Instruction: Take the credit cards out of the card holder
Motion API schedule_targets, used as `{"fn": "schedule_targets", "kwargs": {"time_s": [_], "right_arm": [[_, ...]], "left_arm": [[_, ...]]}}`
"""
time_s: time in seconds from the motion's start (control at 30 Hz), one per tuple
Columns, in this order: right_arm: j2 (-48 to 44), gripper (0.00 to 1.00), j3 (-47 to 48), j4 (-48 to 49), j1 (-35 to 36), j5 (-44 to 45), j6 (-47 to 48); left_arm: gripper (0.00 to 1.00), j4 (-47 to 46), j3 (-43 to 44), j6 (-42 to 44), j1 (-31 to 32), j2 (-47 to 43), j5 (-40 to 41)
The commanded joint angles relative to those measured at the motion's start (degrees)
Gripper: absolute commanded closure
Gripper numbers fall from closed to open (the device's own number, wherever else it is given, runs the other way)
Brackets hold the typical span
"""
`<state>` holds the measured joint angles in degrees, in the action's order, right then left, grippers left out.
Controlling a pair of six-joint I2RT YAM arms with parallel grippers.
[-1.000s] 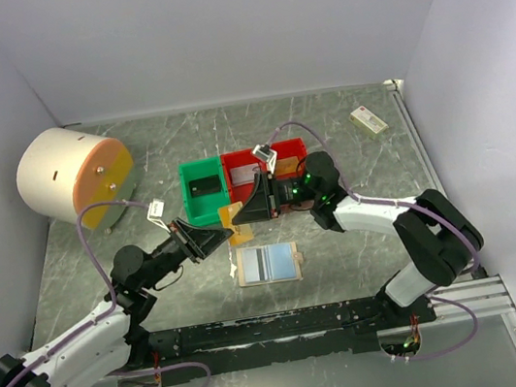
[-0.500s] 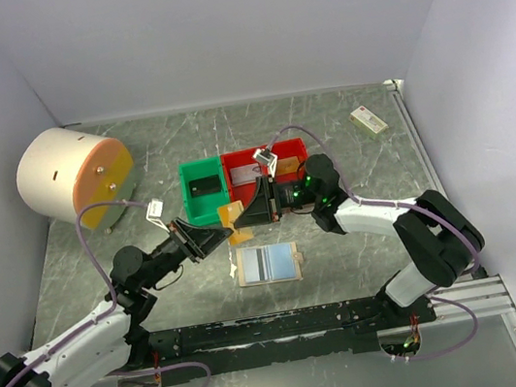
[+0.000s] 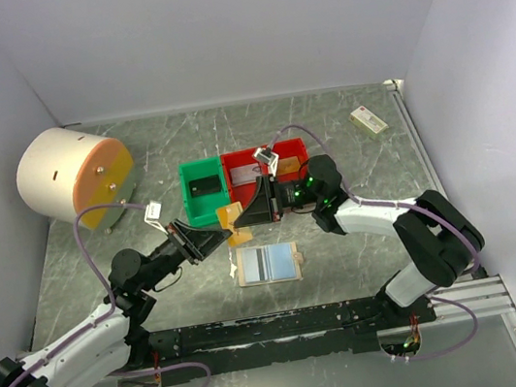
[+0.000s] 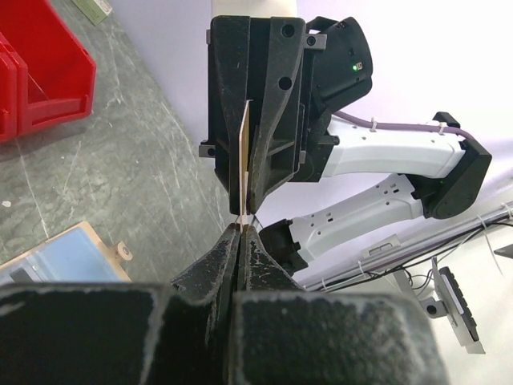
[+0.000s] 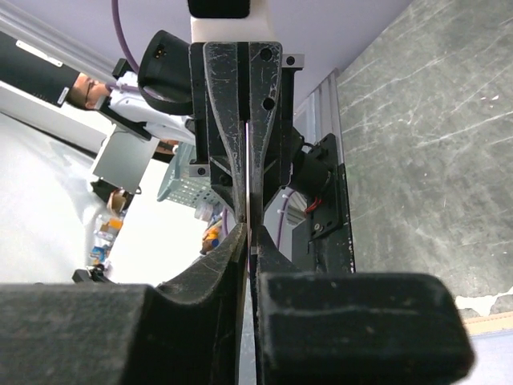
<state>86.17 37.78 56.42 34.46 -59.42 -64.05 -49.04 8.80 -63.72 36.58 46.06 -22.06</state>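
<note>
The card holder (image 3: 267, 264) lies open on the table, tan with pale blue-grey pockets; its corner also shows in the left wrist view (image 4: 68, 255). A gold credit card (image 3: 232, 217) is held flat above the table, just behind the holder. My left gripper (image 3: 224, 232) is shut on its left edge. My right gripper (image 3: 246, 214) is closing on its right edge. The card shows as a thin edge between the fingers in the left wrist view (image 4: 244, 156) and the right wrist view (image 5: 249, 172). A dark card (image 3: 205, 186) lies in the green bin (image 3: 191, 204).
Two red bins (image 3: 236, 162) stand right of the green bin, right behind the grippers. A large cream cylinder with an orange face (image 3: 74, 175) lies at the far left. A small white-and-green box (image 3: 368, 119) lies at the far right.
The left gripper stays shut and the right one has closed further on the gold card in the same place. The left arm has shifted very slightly.
</note>
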Motion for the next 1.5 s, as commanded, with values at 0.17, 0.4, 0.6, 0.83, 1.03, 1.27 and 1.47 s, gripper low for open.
{"fn": "schedule_targets", "kwargs": {"time_s": [0.17,0.4,0.6,0.83,1.03,1.27,1.47], "right_arm": [[-3.1,1.00,0.1,-4.1,-0.3,0.2,3.8],[-9.7,1.00,5.5,-32.7,-0.4,12.9,26.7],[-16.3,1.00,8.0,-49.1,-0.6,39.8,42.7],[-15.9,1.00,10.5,-58.5,-0.7,70.5,54.9],[-12.9,1.00,8.8,-53.0,-0.7,80.0,65.7],[-5.9,1.00,7.8,-39.1,-1.5,83.4,82.2],[-2.5,1.00,10.2,-37.5,-8.8,63.4,84.0]], "left_arm": [[0.84,-0.7,0.4,0.7,-0.1,-0.4,0.9],[0.26,10.3,2.7,3.2,-0.1,-2.7,4.8],[0.09,30.3,7.4,6.0,-0.2,-5.2,12.5],[0.02,35.6,8.9,6.2,-0.1,-3.8,14.7],[0.02,33.8,8.4,6.2,-0.1,-1.7,13.0],[0.02,32.4,8.5,6.1,-0.1,0.2,11.7],[0.03,35.3,10.3,6.9,-0.1,0.1,11.4]]}}
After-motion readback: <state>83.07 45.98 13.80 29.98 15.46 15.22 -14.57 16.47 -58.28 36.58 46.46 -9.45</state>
